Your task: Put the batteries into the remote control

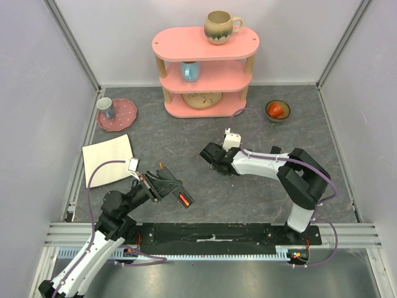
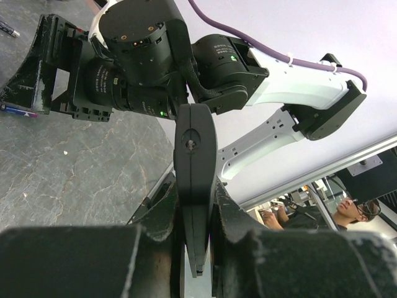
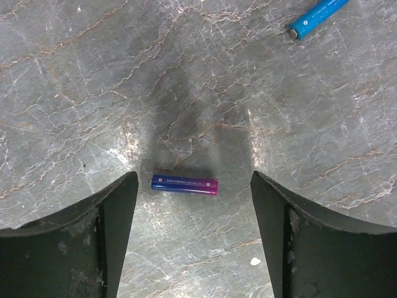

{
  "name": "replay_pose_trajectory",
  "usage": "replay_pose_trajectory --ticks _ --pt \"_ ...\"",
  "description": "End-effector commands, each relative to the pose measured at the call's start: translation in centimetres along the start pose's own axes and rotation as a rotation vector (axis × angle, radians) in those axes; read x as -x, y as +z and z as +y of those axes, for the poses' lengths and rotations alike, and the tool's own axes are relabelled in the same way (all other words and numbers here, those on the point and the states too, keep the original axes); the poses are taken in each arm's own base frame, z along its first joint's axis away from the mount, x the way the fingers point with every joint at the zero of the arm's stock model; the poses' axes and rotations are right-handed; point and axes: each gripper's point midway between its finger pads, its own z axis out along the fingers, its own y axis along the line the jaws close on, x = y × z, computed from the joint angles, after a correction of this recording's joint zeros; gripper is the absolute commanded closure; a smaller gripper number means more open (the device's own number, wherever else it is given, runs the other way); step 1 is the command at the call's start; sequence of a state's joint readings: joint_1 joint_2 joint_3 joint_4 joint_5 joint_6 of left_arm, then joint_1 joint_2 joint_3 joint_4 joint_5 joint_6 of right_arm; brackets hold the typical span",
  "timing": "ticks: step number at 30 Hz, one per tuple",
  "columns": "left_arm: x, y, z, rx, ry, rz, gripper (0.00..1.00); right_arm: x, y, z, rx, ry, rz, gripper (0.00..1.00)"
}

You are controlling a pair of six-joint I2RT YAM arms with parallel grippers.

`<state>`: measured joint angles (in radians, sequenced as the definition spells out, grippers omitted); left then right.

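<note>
plainly, the left end effector (image 2: 197, 236) was clenched on the remote control (image 2: 194, 161), pinching the slim black bar by one end so that the rest stuck out past its fingers. the right end effector (image 3: 193, 198) stood wide open and held nothing. a purple battery (image 3: 184, 185) lay flat on the table (image 3: 74, 74) between its two fingers, touching neither. a blue battery (image 3: 316, 13) lay on the table well apart, beyond the fingertips.

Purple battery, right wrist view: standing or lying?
Lying: the purple battery rests lengthwise on the table, between the spread fingers, touching neither.
</note>
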<state>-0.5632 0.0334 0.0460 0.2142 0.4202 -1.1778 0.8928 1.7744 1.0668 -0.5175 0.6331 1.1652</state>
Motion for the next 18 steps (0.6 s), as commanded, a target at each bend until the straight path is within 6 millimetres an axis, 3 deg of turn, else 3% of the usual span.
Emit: replay_pose_trajectory --ticks 1,18 --pt "-3.0 -0.6 6.4 0.114 -0.049 0.053 0.98 1.1 -0.2 1.1 0.007 0.054 -0.035 0.20" --pt "-3.3 -0.7 6.9 0.123 -0.054 0.058 0.98 -1.2 1.2 1.6 0.023 -0.015 0.026 0.30"
